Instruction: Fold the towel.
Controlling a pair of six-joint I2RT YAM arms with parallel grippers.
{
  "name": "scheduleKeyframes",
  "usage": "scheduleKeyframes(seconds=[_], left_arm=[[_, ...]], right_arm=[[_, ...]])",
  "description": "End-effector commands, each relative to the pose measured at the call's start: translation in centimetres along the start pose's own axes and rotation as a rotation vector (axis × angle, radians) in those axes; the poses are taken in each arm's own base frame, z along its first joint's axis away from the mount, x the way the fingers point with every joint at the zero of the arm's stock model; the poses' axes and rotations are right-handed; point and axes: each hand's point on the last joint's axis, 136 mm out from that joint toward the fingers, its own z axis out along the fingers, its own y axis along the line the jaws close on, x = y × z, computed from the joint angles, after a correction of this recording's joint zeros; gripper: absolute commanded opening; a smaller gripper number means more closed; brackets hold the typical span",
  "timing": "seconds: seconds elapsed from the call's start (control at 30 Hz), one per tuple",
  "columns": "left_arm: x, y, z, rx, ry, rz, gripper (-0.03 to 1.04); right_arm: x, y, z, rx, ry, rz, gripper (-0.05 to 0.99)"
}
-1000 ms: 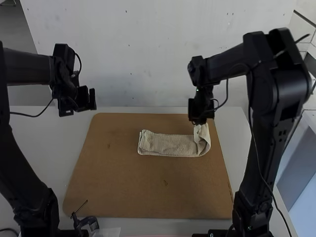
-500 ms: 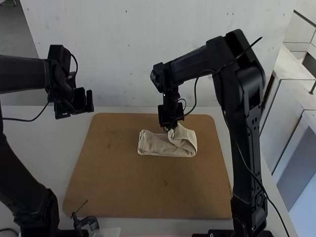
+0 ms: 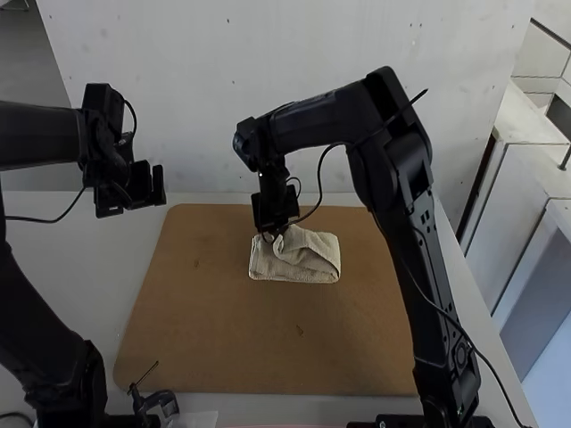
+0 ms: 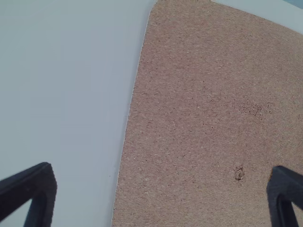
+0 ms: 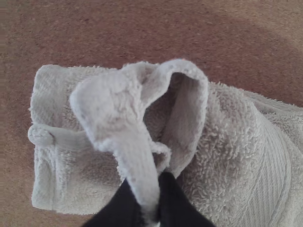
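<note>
Crosswise Fold Under Way, Landing to Come

A flat brown board (image 3: pixel 259 343) lies on the smooth white surface (image 3: pixel 58 267), bearing a beige terry-cloth towel (image 3: pixel 308 266) on its far half, doubled back from its right end. At the towel's far edge is the black right gripper (image 5: pixel 149 208), its jaws pinching a bunched bit of the upper layer above the left part. Beyond, to the left, the black left gripper (image 4: pixel 163 189) has its jaws spread, nothing between them. The next move likely calls for laying the pinched end flat, edges matched, then releasing (the loose loop may need smoothing).
</note>
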Motion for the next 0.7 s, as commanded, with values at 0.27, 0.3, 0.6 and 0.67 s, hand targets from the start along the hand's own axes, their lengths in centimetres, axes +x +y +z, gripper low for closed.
scheduleKeyframes(seconds=[0.27, 0.3, 0.6, 0.67], left_arm=[[-0.2, 0.3, -0.2, 0.016, -0.017, 0.006, 1.0], [-0.1, 0.4, -0.1, 0.015, -0.014, 0.006, 1.0], [-0.1, 1.2, 0.0, 0.003, -0.016, 0.005, 1.0], [-0.2, 1.2, -0.1, 0.004, -0.02, 0.004, 1.0]], right_arm=[[-1.2, 3.0, 0.0, 0.009, -0.021, -0.02, 0.01], [-1.4, 3.2, -0.2, 0.006, -0.025, -0.022, 0.01], [-3.3, 3.3, -3.9, -0.037, -0.078, 0.0, 0.54], [-4.3, 3.1, -6.0, -0.068, -0.117, 0.018, 0.54]])
